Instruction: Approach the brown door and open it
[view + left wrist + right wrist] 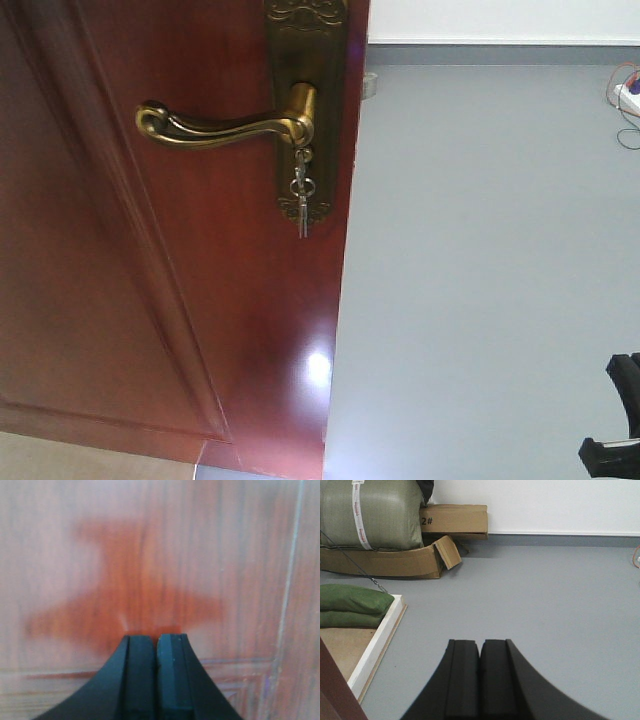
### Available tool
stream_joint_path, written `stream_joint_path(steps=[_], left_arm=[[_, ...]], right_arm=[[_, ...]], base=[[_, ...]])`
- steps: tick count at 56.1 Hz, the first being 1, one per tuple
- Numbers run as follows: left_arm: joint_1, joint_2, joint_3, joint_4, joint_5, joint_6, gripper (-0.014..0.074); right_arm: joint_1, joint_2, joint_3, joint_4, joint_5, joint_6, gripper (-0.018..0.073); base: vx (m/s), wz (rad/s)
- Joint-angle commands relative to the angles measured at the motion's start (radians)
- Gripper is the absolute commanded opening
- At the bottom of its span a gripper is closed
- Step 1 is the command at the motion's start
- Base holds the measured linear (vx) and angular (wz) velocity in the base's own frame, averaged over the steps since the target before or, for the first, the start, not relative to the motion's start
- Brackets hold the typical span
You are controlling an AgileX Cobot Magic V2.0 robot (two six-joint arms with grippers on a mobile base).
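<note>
Across the nine o'clock half of the front view stands the brown door, glossy and reddish, with its free edge running down the middle of the picture. Near twelve o'clock on it sits a brass plate. From this plate a curved brass handle reaches toward nine o'clock, lying roughly level. Small silver keys hang just below the root of the handle. Grey floor fills the three o'clock half, under a white wall at one o'clock.

From the left wrist, the left gripper rises from six o'clock. Its fingers are pressed together with nothing between them. The tips are very near the door's wood, which fills that whole view; whether they touch it I cannot tell. A line of moulding runs down at three o'clock.

From the right wrist, the right gripper also has its fingers together and empty, over bare floor, well apart from the door. At eleven o'clock lie cardboard boxes with a big green sack beside them. At nine o'clock two flat green bags rest within a white frame.
</note>
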Motion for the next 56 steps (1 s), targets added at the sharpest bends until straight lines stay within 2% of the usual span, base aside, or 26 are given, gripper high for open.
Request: stream_joint_path(steps=[1, 56], left_arm=[[-0.007, -0.008, -0.031, -0.007, -0.030, -0.002, -0.0003], [-0.007, -0.008, -0.031, -0.007, -0.030, -0.002, -0.0003]], right_arm=[[-0.002, -0.006, 0.003, -0.007, -0.081, -0.009, 0.0000], [-0.002, -0.006, 0.003, -0.007, -0.077, -0.009, 0.0000]], base=[[0.10, 0.00], [0.06, 0.04]])
